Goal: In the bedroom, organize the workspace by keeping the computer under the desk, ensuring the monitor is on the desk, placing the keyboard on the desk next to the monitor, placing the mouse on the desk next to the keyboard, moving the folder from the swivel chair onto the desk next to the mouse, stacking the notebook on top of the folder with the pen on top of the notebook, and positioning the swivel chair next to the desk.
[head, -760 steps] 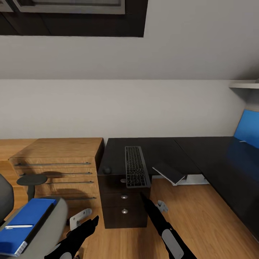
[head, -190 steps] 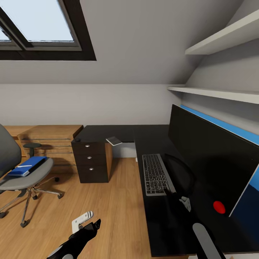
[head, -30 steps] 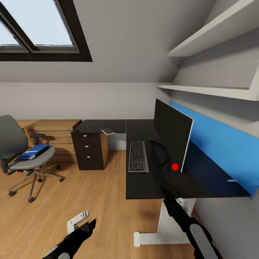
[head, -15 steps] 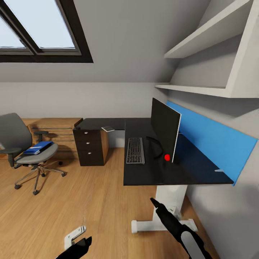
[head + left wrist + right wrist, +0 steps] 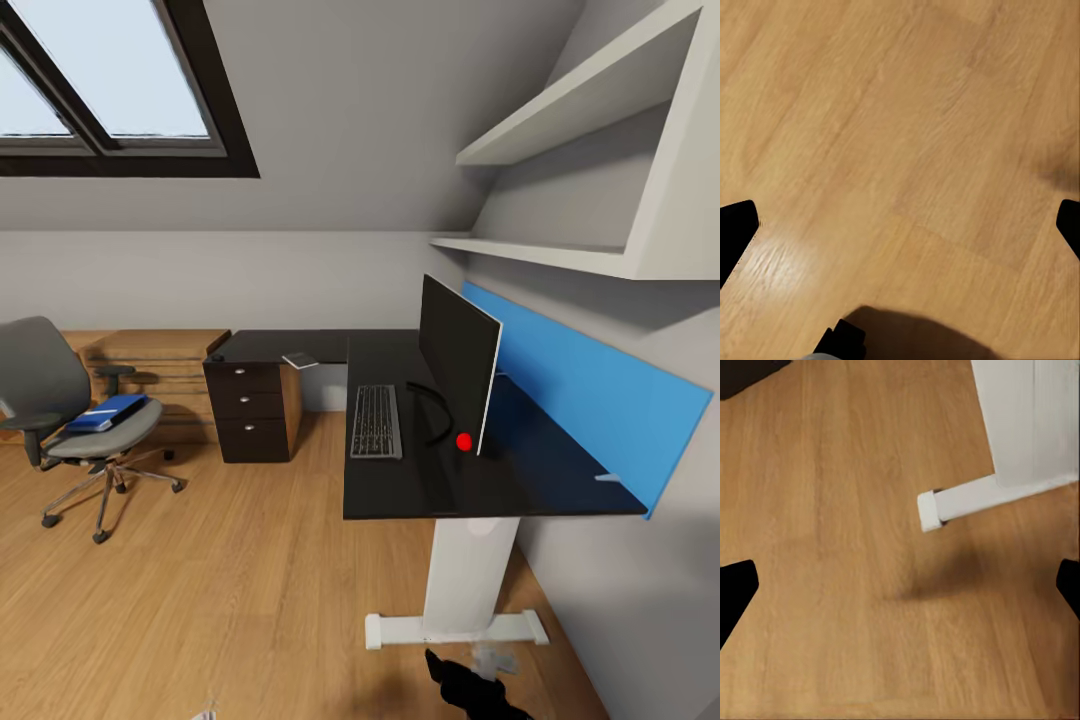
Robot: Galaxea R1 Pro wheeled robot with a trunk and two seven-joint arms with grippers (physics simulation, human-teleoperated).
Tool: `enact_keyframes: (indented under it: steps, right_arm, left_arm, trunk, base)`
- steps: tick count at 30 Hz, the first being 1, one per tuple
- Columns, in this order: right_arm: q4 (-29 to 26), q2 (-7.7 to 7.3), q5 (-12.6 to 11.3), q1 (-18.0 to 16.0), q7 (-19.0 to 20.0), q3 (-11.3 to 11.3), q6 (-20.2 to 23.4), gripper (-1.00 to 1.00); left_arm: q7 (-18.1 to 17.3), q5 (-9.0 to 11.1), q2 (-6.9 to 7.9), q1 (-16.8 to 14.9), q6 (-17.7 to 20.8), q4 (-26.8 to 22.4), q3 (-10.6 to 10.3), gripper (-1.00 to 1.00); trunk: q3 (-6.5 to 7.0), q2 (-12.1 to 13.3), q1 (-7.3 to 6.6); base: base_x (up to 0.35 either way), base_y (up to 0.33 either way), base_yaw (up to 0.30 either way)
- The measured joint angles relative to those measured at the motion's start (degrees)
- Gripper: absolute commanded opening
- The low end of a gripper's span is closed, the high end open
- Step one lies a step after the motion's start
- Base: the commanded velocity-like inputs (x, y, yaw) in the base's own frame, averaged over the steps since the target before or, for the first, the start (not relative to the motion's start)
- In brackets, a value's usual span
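Observation:
The black desk (image 5: pixel 400 490) with its blue back panel carries the upright monitor (image 5: pixel 455 355). The dark keyboard (image 5: pixel 376 420) lies flat just left of the monitor's stand. A small red round thing (image 5: pixel 464 441) rests by the monitor's base. Far left stands the grey swivel chair (image 5: pixel 40 380), apart from the desk, with the blue folder (image 5: pixel 108 411) on its seat. My left gripper (image 5: pixel 900 225) is open over bare wood floor. My right gripper (image 5: pixel 900 589) is open above the floor near the desk's white foot (image 5: pixel 975 499). The computer is out of view.
A dark drawer unit (image 5: pixel 250 410) stands under the desk's far wing, where a thin grey flat item (image 5: pixel 300 359) lies. An oak shelving unit (image 5: pixel 150 355) sits behind the chair. White wall shelves (image 5: pixel 560 250) hang over the desk. Wood floor (image 5: pixel 230 580) stretches between chair and desk.
My right arm has dropped from beside the desk's white leg to near floor level. The left arm has sunk out of the head view. The camera has pulled back slightly.

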Motion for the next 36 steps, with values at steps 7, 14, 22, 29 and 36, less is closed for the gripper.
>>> enact_keyframes:
  steps: [7, 14, 22, 29, 36]
  right_arm:
    - [11.4, 0.2, 7.8, 0.0, 0.3, 0.0, -14.7, 1.0]
    - [21.8, 2.51, 11.3, 0.0, 0.2, -0.1, -26.0, 1.0]
    - [22.0, 2.94, 10.8, 0.0, 0.2, -0.4, -26.3, 1.0]
    - [23.8, 3.57, 10.8, 0.0, -5.5, -0.6, -29.9, 1.0]
    - [24.4, 5.08, 11.4, 0.0, -6.3, -0.4, -32.0, 1.0]
  left_arm:
    - [-4.6, -2.1, 0.1, 0.0, -4.3, 7.4, 0.2, 1.0]
    - [-7.3, -4.2, -0.17, 0.0, -5.3, 12.8, 0.2, 1.0]
    - [-10.0, -4.4, -0.32, 0.0, -5.4, 15.5, 0.1, 1.0]
    - [-11.3, -4.5, -0.37, 0.0, -9.9, 17.8, 0.2, 1.0]
    - [-11.3, -4.5, -0.45, 0.0, -12.9, 18.9, 0.2, 1.0]
  trunk:
    - [1.26, 2.8, -1.54]
    - [2.52, 5.6, -3.08]
    - [3.96, 8.8, -4.84]
    - [4.31, 9.6, -5.28]
    - [4.23, 9.6, -5.28]
  base:
    - [0.0, 0.0, 0.0]
    - [0.0, 0.0, 0.0]
    - [0.0, 0.0, 0.0]
    - [0.0, 0.0, 0.167]
    - [0.0, 0.0, 0.072]
